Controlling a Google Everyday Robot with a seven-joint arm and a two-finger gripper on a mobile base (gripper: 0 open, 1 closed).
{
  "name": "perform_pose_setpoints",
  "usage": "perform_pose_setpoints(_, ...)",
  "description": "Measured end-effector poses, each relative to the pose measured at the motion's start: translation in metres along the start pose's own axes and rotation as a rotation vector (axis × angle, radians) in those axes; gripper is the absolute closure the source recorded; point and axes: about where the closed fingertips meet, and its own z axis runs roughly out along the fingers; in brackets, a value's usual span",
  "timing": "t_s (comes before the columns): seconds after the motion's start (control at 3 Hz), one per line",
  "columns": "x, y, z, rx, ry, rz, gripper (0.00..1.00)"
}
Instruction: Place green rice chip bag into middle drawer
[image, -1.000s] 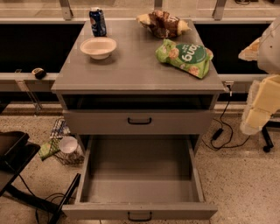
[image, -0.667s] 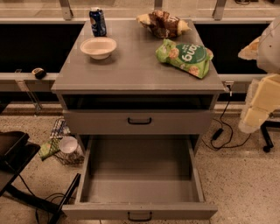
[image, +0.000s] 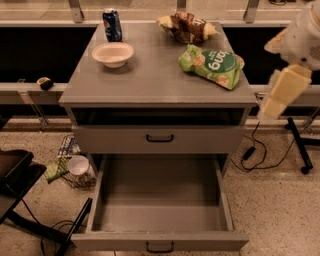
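Four things sit on the flat grey top of a low table (image: 150, 87) seen from above and in front. At the back left stands a blue can (image: 112, 24), with a pale bowl (image: 113, 53) just in front of it. At the back right lies a brown-and-tan snack bag (image: 187, 27). Near it, toward the right front of the top, the green rice chip bag (image: 212, 65) lies flat with its dark-green label facing up, well apart from the bowl. Below the top is a dark open slot, then a closed grey drawer front (image: 160, 140) with a black bar handle. Beneath that, the middle drawer (image: 160, 217) is pulled fully out toward the viewer, showing its bare grey floor and low side walls. The robot's pale arm enters at the right edge, and its claw (image: 277, 97) hangs off the table's right side, higher than the chip bag and not touching it; whether it is clenched or released cannot be told. On the speckled floor to the left are a wire basket (image: 75, 167) and a black chair (image: 15, 175).
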Motion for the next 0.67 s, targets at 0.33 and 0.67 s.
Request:
perform_pose_setpoints(0.33, -0.01, -0.068, 0.024, -0.012, -0.036, 0.052, 0.0)
perform_pose_setpoints(0.67, -0.016, -0.108, 0.041, -0.006, -0.075, 0.088, 0.0)
